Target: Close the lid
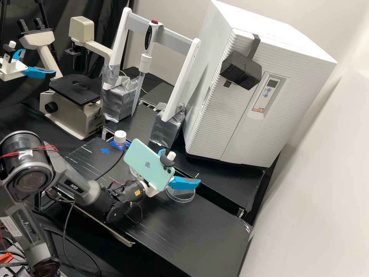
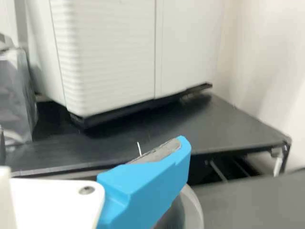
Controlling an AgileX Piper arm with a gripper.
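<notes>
In the high view my gripper stands open over the bench, its blue fingers spread apart and nothing visible between them. A clear round dish lies on the black bench just below the nearer blue finger. Another clear rim shows partly behind the phone. Whether either round piece is the lid, I cannot tell. From the wrist, one blue finger of my gripper overlaps the dish, whose curved edge shows beside it; contact between them cannot be made out.
A mint-green phone is mounted by the gripper. Farther back stand a white-capped bottle, a pipette on a white frame, a microscope and a large white cabinet. A gap separates the bench from the raised black platform.
</notes>
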